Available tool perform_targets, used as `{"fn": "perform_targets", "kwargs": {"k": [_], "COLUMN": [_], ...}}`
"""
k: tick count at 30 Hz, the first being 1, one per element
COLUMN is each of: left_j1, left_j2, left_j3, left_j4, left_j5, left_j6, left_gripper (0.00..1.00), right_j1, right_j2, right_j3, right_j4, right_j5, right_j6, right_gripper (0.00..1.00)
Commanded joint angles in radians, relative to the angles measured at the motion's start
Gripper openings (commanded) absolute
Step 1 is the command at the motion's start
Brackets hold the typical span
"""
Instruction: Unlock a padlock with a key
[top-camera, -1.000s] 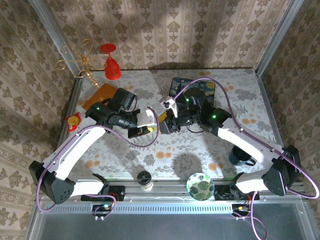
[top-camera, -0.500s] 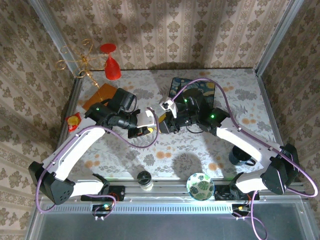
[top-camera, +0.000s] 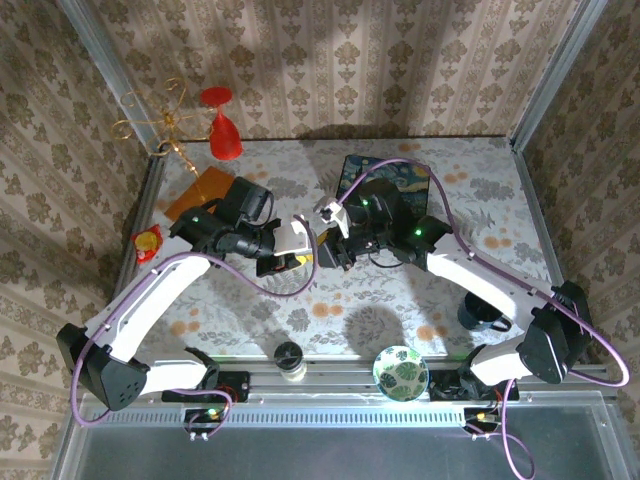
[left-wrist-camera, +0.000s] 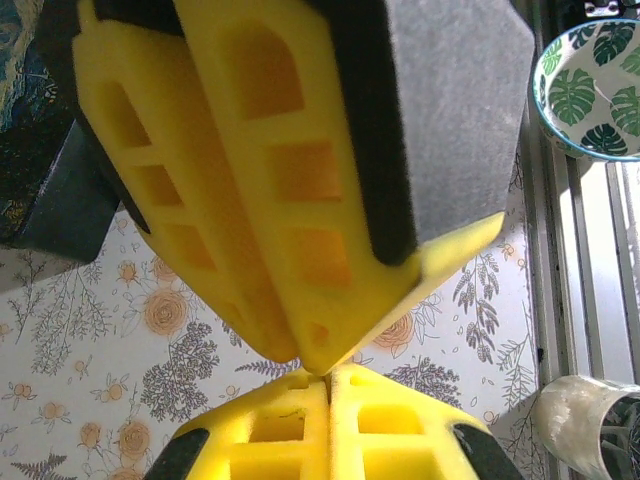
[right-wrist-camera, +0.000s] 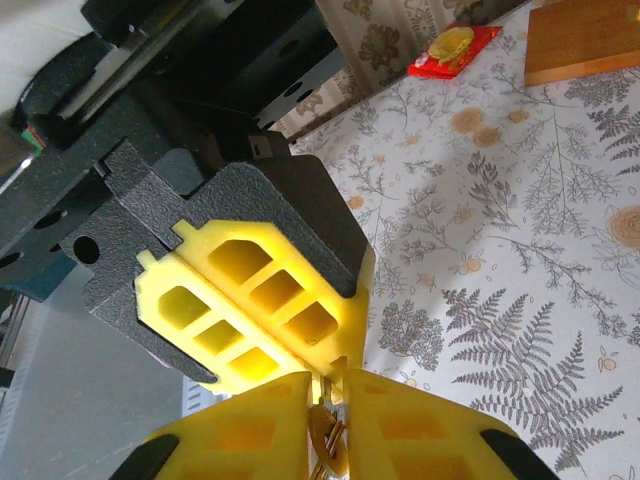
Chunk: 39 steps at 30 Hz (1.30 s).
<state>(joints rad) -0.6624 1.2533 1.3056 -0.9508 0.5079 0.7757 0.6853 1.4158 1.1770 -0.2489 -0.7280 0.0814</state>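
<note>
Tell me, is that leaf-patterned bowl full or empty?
Empty: seen from above, the bowl shows its whole leaf-printed inside bare.

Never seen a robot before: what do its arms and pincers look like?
The left arm and right arm are white tubes with black joints and green lights; a purple cable trails along each. The left pincer and right pincer each have two yellow fingers with rectangular cut-outs.

The left pincer (top-camera: 292, 262) and right pincer (top-camera: 326, 254) meet tip to tip over the table (top-camera: 400, 295), box (top-camera: 355, 172) behind them, bowl (top-camera: 401, 371) nearer.
</note>
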Motion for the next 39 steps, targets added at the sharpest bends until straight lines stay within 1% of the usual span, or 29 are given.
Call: {"fn": "perform_targets", "kwargs": {"k": [1, 4, 8, 10, 19, 20, 23, 31, 35, 39], "left_j1": [-0.006, -0.005, -0.001, 0.002, 0.007, 0.009, 0.013, 0.024, 0.03, 0.033], "left_j2": [-0.028, -0.032, -0.038, -0.044, -0.058, -0.057, -0.056, -0.061, -0.068, -0.071], "left_j3": [-0.011, -0.017, -0.021, -0.022, -0.031, -0.032, -0.034, -0.042, -0.045, -0.046], "left_j4": [-0.004, -0.005, -0.011, -0.014, -0.005, -0.004, -0.002, 0.002, 0.006, 0.013], "left_j5": [0.023, 0.015, 0.002, 0.002, 0.006, 0.005, 0.005, 0.001, -0.002, -0.006], "left_j6": [0.02, 0.016, 0.018, 0.016, 0.015, 0.016, 0.013, 0.003, -0.001, -0.006], "left_gripper": [0.0, 0.0, 0.0, 0.0, 0.0, 0.0, 0.0, 0.0, 0.0, 0.0], "right_j1": [0.0, -0.001, -0.003, -0.004, -0.004, -0.004, -0.005, -0.007, -0.008, -0.011], "right_j2": [0.001, -0.007, -0.017, -0.017, -0.017, -0.047, -0.054, -0.067, -0.074, -0.085], "right_j3": [-0.013, -0.017, -0.028, -0.031, -0.036, -0.036, -0.039, -0.054, -0.065, -0.076], "right_j4": [0.011, 0.012, 0.013, 0.014, 0.013, 0.014, 0.016, 0.022, 0.026, 0.04], "right_j5": [0.005, 0.008, 0.022, 0.024, 0.02, 0.019, 0.019, 0.02, 0.017, 0.019], "right_j6": [-0.001, 0.001, 0.001, 0.001, 0.003, 0.003, 0.002, 0.005, 0.009, 0.015], "right_gripper": [0.15, 0.15, 0.19, 0.19, 0.17, 0.16, 0.16, 0.1, 0.0, 0.0]}}
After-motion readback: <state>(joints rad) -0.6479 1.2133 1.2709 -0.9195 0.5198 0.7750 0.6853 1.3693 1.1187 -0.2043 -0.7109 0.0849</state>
